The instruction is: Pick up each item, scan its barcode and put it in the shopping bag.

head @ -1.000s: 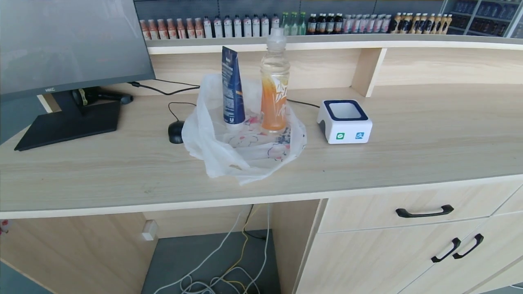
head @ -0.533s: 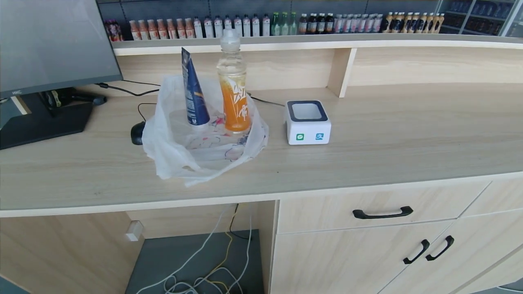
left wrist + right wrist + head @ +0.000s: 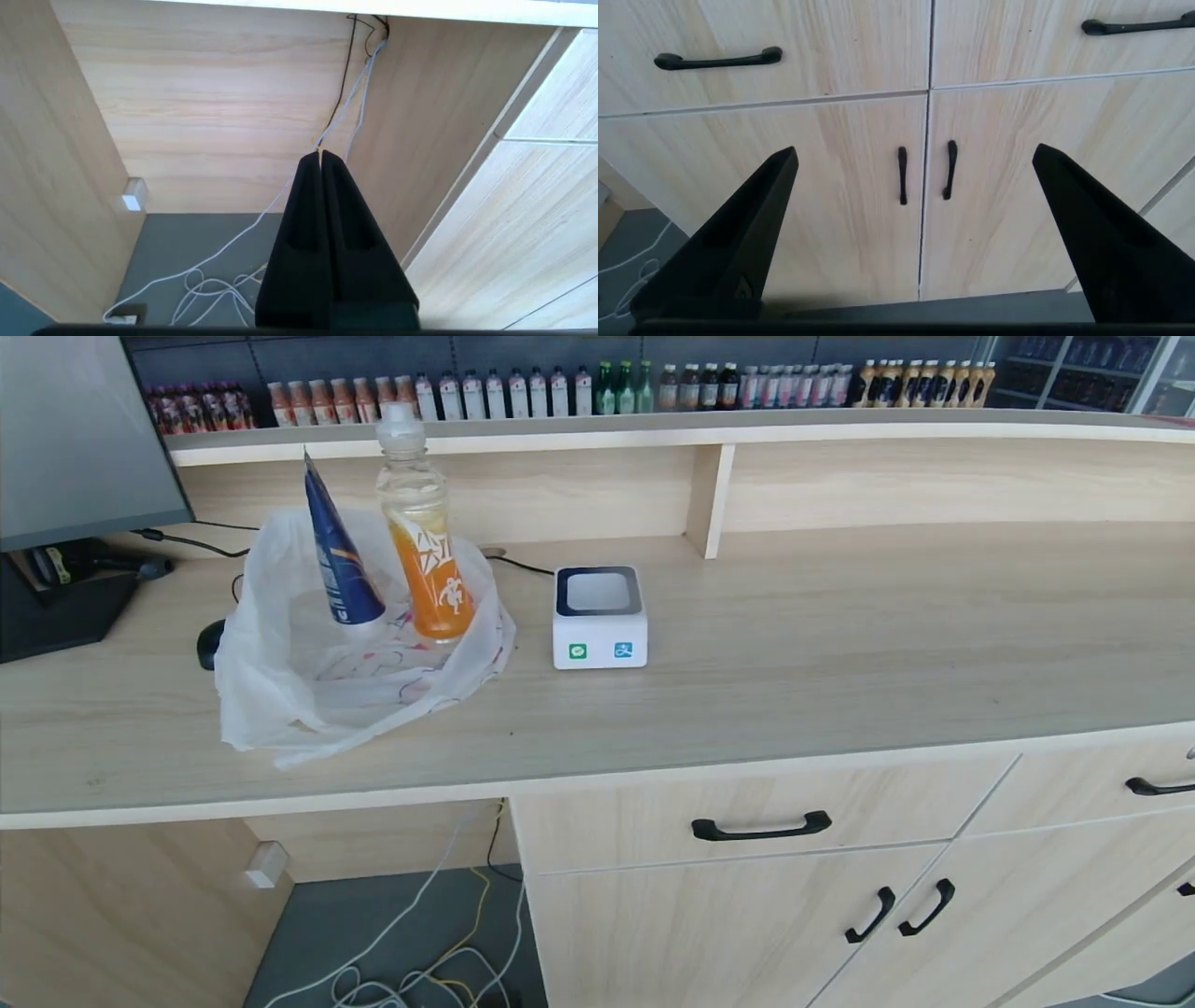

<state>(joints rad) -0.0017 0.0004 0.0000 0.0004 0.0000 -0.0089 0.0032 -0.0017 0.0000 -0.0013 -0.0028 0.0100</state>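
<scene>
While bottle [image 3: 425, 574] and tube [image 3: 338, 574] both in the shopping bag [image 3: 280, 705], left gripper [image 3: 321, 161] closed tight (right gripper [image 3: 915, 152] wide).

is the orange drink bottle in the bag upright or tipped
Upright: the bottle stands cap-up inside the shopping bag, beside the blue tube.

Light wooden countertop [image 3: 840, 644], left half occupied.
Crumpled white plastic shopping bag [image 3: 308, 700] near the front edge; white cube-shaped scanner [image 3: 598, 616] just beside it; black computer mouse [image 3: 209, 644] and black monitor base [image 3: 56, 611] toward the left end.
</scene>
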